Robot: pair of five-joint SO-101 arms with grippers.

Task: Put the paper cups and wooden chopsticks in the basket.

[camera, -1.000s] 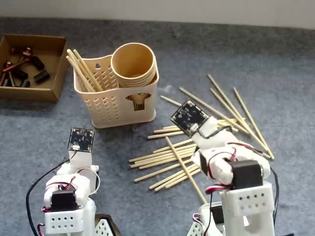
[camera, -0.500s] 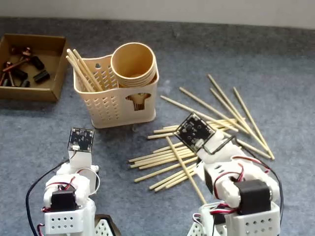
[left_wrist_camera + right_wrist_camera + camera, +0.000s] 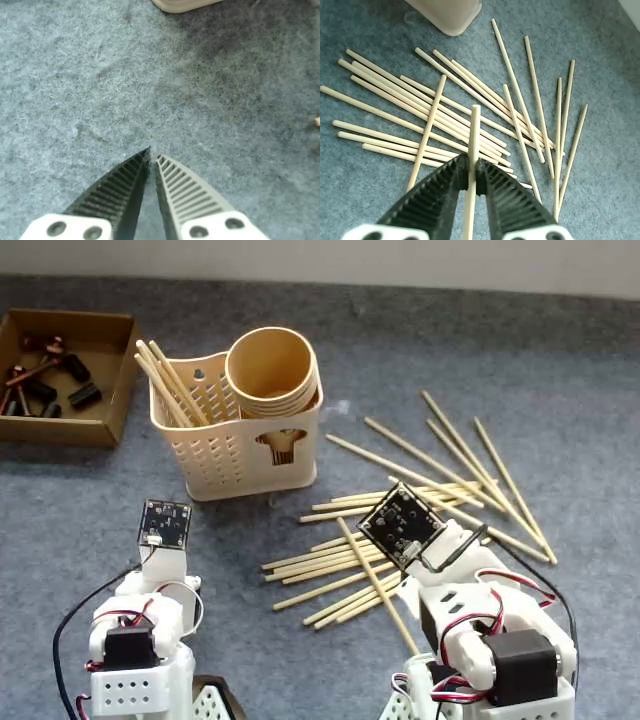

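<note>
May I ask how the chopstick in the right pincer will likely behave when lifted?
The chopstick looks thin, straight, so probably stiff and light. The right pincer clamps it at one narrow spot, so it may pivot. Its free end points over the pile and could snag.

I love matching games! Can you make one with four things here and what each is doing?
1. paper cups
2. right gripper
3. left gripper
4. cardboard box

A. shut on a chopstick
B. holds small dark parts
C. stacked in the basket
D. shut, over bare carpet

Pairs: 1-C, 2-A, 3-D, 4-B
</note>
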